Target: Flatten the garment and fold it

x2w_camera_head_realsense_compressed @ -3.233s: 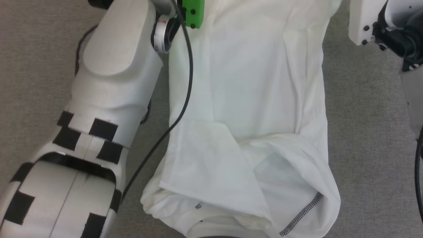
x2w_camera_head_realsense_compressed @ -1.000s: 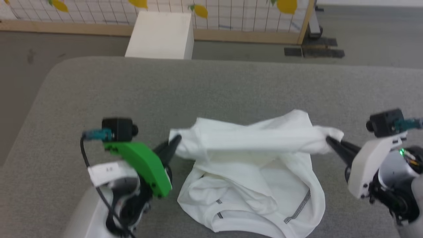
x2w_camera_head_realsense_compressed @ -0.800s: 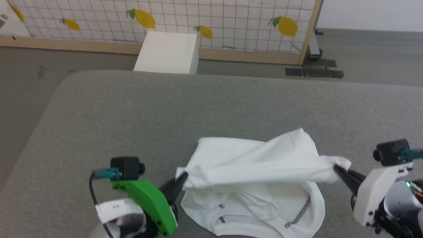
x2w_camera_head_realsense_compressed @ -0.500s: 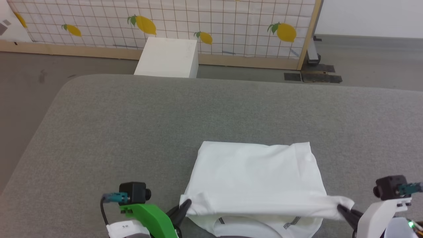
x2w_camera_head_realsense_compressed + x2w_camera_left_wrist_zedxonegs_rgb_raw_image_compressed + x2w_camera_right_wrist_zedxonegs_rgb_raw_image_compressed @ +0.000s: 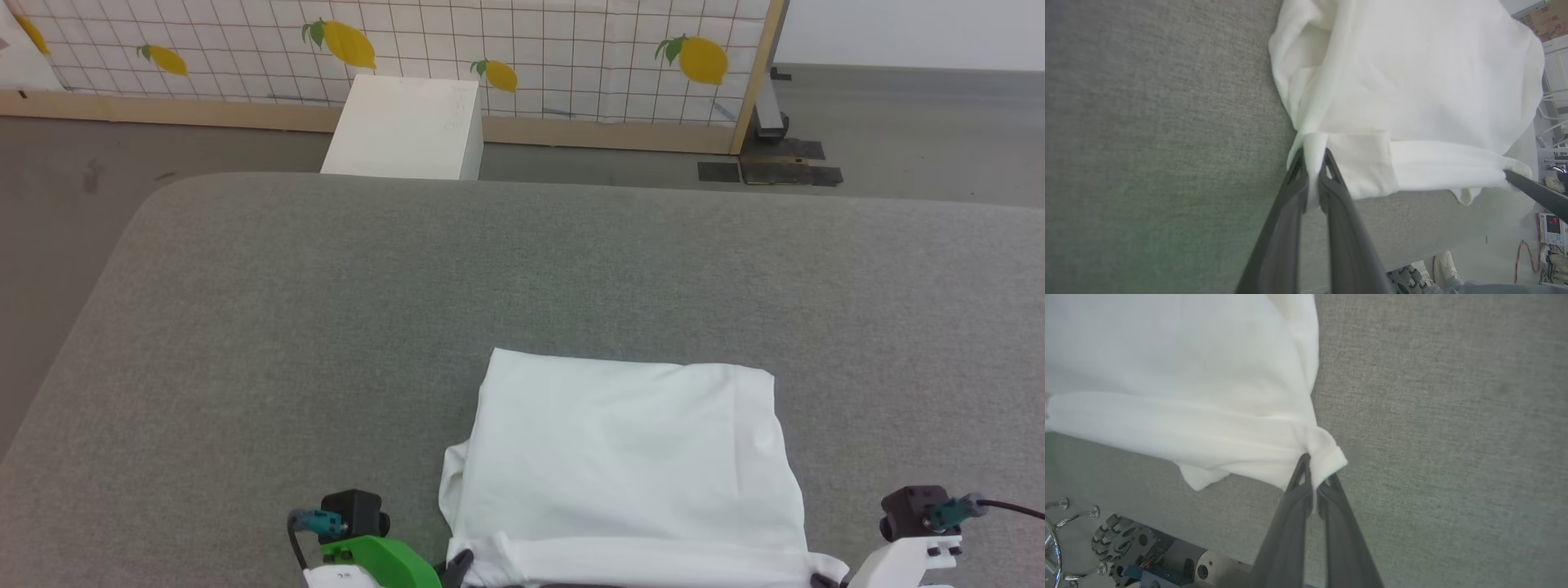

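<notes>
The left gripper (image 5: 1312, 159) and right gripper (image 5: 1315, 469) each pinch tight a corner of the garment (image 5: 629, 457), which lies folded smooth at the grey pad's (image 5: 326, 327) near edge.

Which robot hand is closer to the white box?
Left. The left gripper is nearly straight in front of the box; the right gripper is well off to its right.

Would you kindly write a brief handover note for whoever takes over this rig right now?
Left end effector: shut on the garment, pinching its near-left corner.
Right end effector: shut on the near-right corner.
Garment: a roughly rectangular stack on the grey padded surface, close to the robot.
Done: one fold laid over, top smooth.
Left: release both corners, tidy the bunched left side, probably fold again.
</notes>
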